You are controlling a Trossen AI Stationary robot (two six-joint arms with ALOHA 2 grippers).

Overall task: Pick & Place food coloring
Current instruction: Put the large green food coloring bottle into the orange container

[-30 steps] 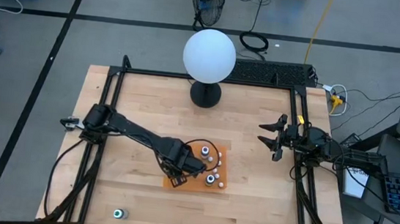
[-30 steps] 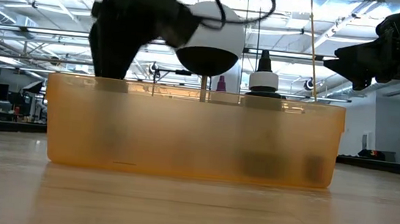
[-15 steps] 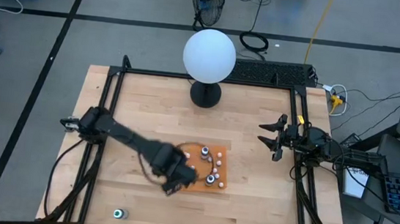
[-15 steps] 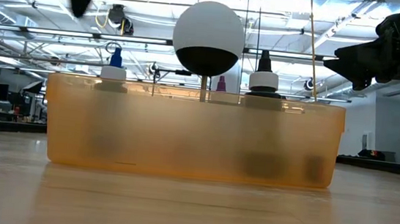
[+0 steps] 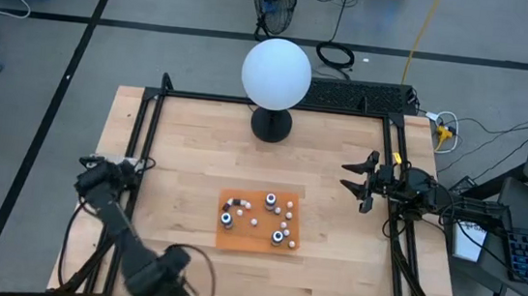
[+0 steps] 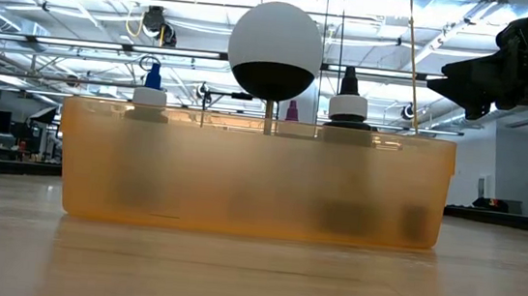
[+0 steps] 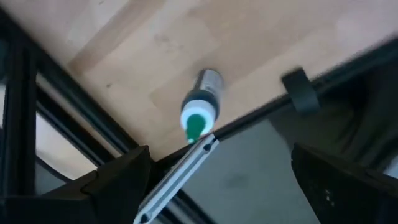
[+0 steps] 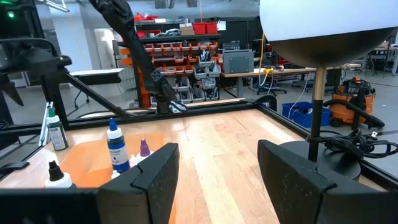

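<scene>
Several food coloring bottles (image 5: 268,202) stand in the orange tray (image 5: 236,235) at mid-surface; one green-tipped bottle (image 7: 200,112) lies alone by the near-left edge of the surface, apparently the last to move. Left claw (image 7: 217,177) hovers above it, fingers spread, empty. Right claw (image 5: 358,184) waits open at the surface's right edge. Task judged mostly done.

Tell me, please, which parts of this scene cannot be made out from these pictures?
- Green-tipped bottle: hidden under the left arm in the high view, showing only in the wrist views.
- Left gripper: blurred at the table's near edge in the high view.
- Bottles' lower parts: veiled by the orange tray wall in the low view.
- Bottle colours on the tray: too small in the high view.
</scene>
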